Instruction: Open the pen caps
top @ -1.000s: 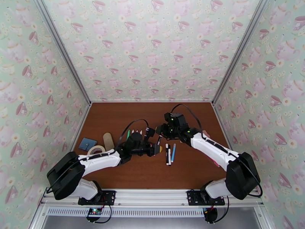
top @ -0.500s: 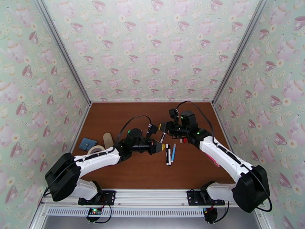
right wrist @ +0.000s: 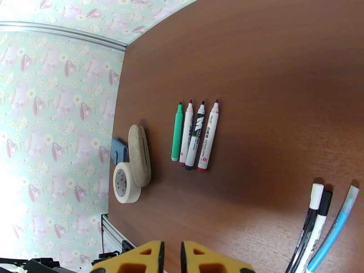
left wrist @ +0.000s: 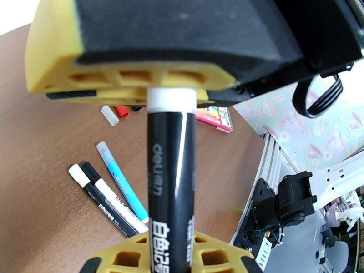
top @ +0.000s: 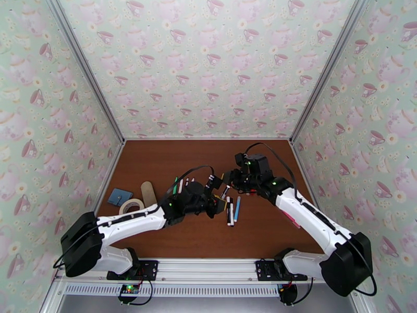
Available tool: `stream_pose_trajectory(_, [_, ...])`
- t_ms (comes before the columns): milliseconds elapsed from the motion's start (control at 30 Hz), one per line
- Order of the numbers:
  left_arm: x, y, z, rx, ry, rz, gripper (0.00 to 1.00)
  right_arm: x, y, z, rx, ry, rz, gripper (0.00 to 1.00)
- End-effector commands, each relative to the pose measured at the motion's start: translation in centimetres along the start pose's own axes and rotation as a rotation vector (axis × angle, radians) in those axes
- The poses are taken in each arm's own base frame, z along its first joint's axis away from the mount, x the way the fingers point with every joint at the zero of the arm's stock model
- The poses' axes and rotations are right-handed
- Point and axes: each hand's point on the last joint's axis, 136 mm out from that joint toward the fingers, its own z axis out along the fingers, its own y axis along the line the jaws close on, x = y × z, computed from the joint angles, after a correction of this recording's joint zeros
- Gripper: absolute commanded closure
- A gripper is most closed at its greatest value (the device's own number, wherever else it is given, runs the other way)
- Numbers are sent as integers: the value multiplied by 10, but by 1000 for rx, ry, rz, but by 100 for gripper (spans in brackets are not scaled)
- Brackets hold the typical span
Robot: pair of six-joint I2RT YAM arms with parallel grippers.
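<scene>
A black pen (left wrist: 171, 178) with a white pen cap (left wrist: 171, 99) sticks out of my left gripper (left wrist: 173, 251), which is shut on its barrel. The cap end runs into the shut fingers of my right gripper (left wrist: 150, 83). From above, this pen (top: 224, 192) spans the gap between the left gripper (top: 218, 200) and right gripper (top: 229, 179). Two black-and-white pens (left wrist: 107, 201) and a blue pen (left wrist: 122, 185) lie capped on the table. Several uncapped pens (right wrist: 193, 135) lie in a row. Loose white (left wrist: 109, 115) and red (left wrist: 121, 111) caps lie further off.
A tape roll (top: 131, 204), a beige lump (top: 148, 192) and a blue square (top: 120, 196) sit at the table's left. A pink packet (top: 292, 219) lies under the right arm. The capped pens (top: 229, 211) lie just below both grippers.
Both grippers have shifted slightly right with the pen between them. The left wrist has turned and still covers part of the pen row. Both stay shut.
</scene>
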Motion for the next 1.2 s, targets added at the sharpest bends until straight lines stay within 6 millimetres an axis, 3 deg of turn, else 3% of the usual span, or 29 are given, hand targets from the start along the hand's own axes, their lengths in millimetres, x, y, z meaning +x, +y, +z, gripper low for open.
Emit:
stream_pose_trajectory(0, [55, 7, -6, 32, 207, -69, 100, -56, 1, -31, 22, -233, -23, 100])
stream_pose_trajectory(233, [44, -29, -15, 409, 202, -232, 100, -60, 8, -35, -83, -235, -56, 100])
stream_pose_trajectory(333, [39, -29, -17, 421, 181, -235, 100, -59, 14, -36, -126, -229, -75, 100])
stream_pose_trajectory(500, [40, -4, -15, 257, 153, -210, 100, -57, 8, -35, -88, -215, -75, 100])
stream_pose_trajectory(600, [31, 8, -20, 166, 100, -193, 100, -49, -9, -31, -7, -175, -86, 100])
stream_pose_trajectory(800, [13, 39, -39, -63, -10, -182, 100, -18, -64, -36, 235, -93, -145, 100])
stream_pose_trajectory(1033, [2, 51, -55, -161, -58, -172, 100, 25, -131, -45, 484, 28, -150, 99])
stream_pose_trajectory(1167, [0, 54, -61, -189, -58, -163, 99, 37, -152, -37, 534, 82, -137, 97])
